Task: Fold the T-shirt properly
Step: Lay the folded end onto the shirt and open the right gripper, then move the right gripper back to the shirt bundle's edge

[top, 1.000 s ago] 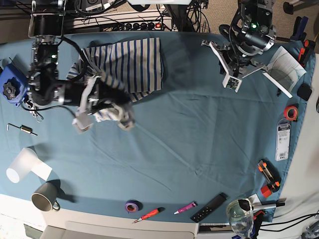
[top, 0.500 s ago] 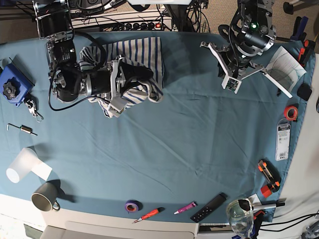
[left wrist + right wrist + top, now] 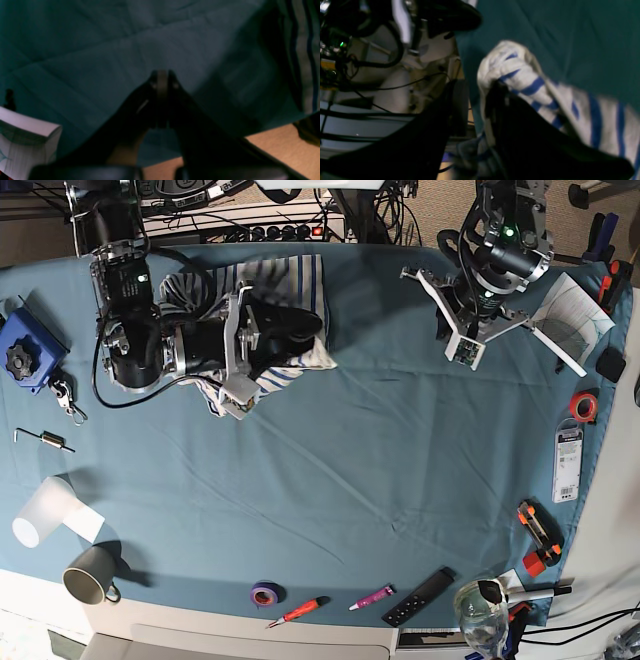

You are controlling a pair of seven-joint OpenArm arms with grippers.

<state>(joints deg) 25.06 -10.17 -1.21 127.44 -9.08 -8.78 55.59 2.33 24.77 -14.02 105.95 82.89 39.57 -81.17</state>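
Note:
The T-shirt point(image 3: 290, 285), white with blue stripes, lies bunched at the back left of the teal table cloth point(image 3: 380, 460). My right gripper point(image 3: 312, 325) lies over its near part, pointing right. In the right wrist view its jaws point(image 3: 476, 92) stand apart, and a rolled fold of the T-shirt point(image 3: 520, 75) drapes over the right finger. My left gripper point(image 3: 463, 348) hovers over bare cloth at the back right, well apart from the shirt. The left wrist view shows it point(image 3: 162, 75) shut with nothing in it, and the T-shirt's striped edge point(image 3: 300, 50) at far right.
A blue block point(image 3: 25, 350), a paper cup point(image 3: 45, 510) and a grey mug point(image 3: 88, 573) sit along the left. Purple tape point(image 3: 265, 593), a remote point(image 3: 420, 596) and a glass jar point(image 3: 478, 610) line the front. Papers point(image 3: 575, 315) and orange tape point(image 3: 584, 406) lie right.
My right arm carried the bunched part of the shirt back and to the right onto the striped body, and its jaws have parted. The left arm has barely moved.

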